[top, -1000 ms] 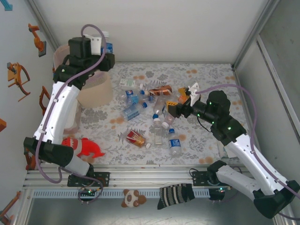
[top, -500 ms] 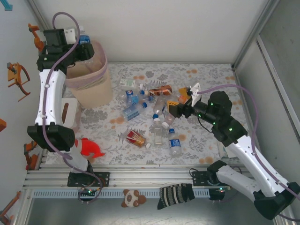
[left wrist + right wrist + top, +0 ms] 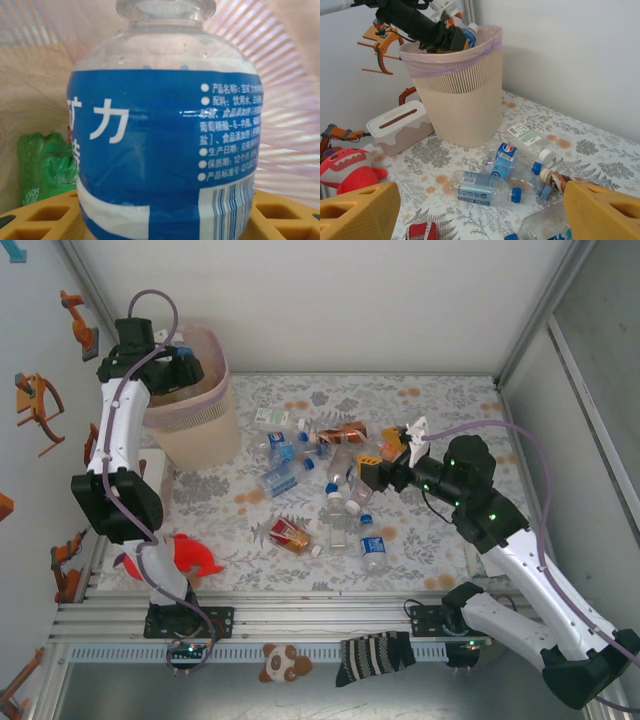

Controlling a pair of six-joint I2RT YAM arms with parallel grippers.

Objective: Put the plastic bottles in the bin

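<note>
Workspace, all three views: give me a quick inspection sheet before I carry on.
Surface: floral cloth, flat.
Job's things: bottles scattered mid-table; blue-label bottle held over bin; green bottle inside bin.
Clutter: red toy shark front-left; white box beside bin; panda toy, striped sock on front ledge.
Tools: left tool shut on blue-label bottle; right tool open, empty, beside the pile.
Cables: purple hose looping along each arm, no snag seen.
Surroundings: white walls; orange shapes on left wall.
</note>
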